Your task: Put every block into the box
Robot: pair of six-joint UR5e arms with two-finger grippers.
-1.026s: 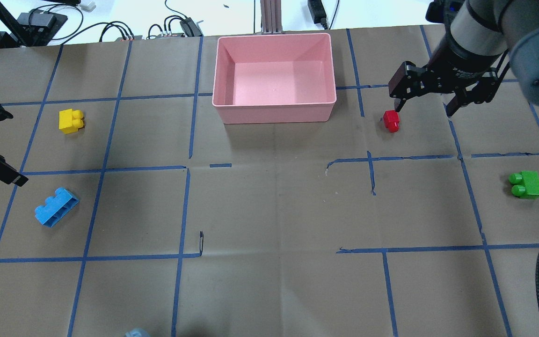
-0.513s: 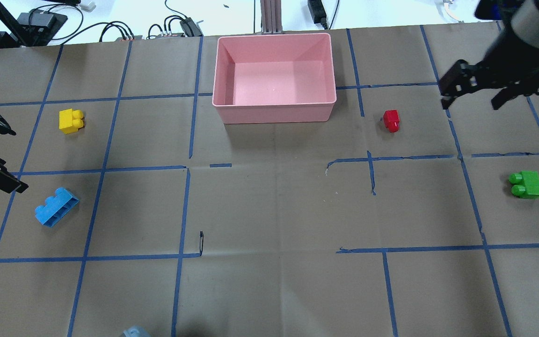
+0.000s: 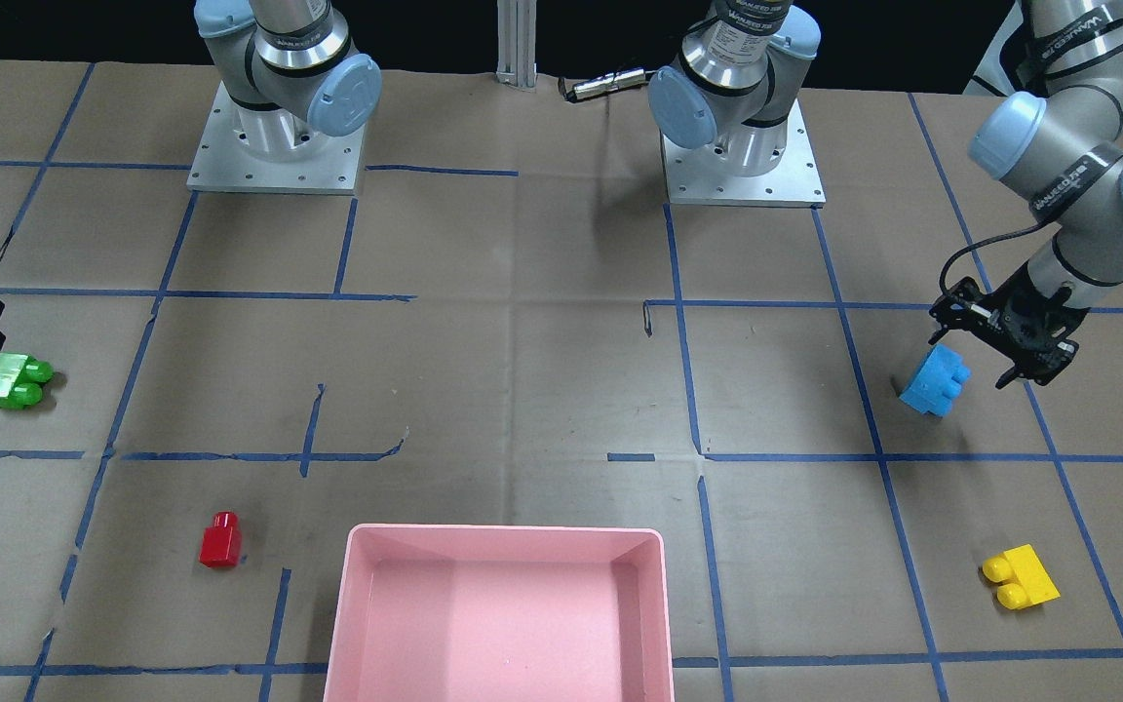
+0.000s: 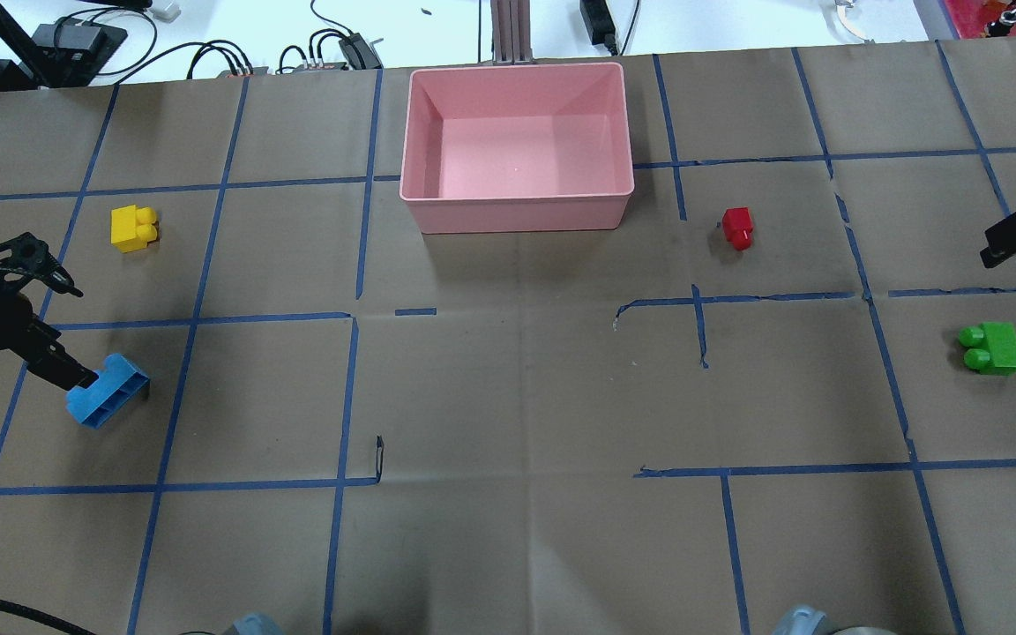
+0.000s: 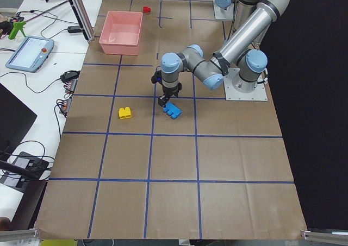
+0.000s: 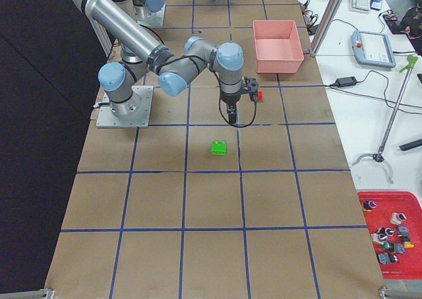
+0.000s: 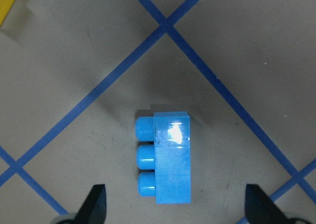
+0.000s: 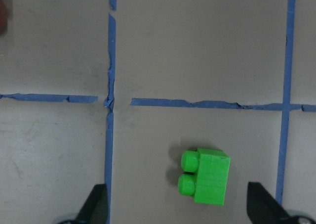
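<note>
The box [image 4: 517, 212] is pale pink all over. The blue block [image 4: 115, 395], yellow block [image 4: 131, 228], red block [image 4: 737, 227] and green block [image 4: 995, 347] are each one plain, glossy colour. The table [image 4: 508, 397] is covered in dull brown paper, crossed by a grid of blue tape lines [image 4: 252, 318].

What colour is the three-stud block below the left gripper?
Blue. The three-stud block shows best in the left wrist-mounted view.

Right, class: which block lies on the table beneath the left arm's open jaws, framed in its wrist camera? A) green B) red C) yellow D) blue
D: the left wrist view shows the blue block centred between the left arm's spread jaws.
</note>
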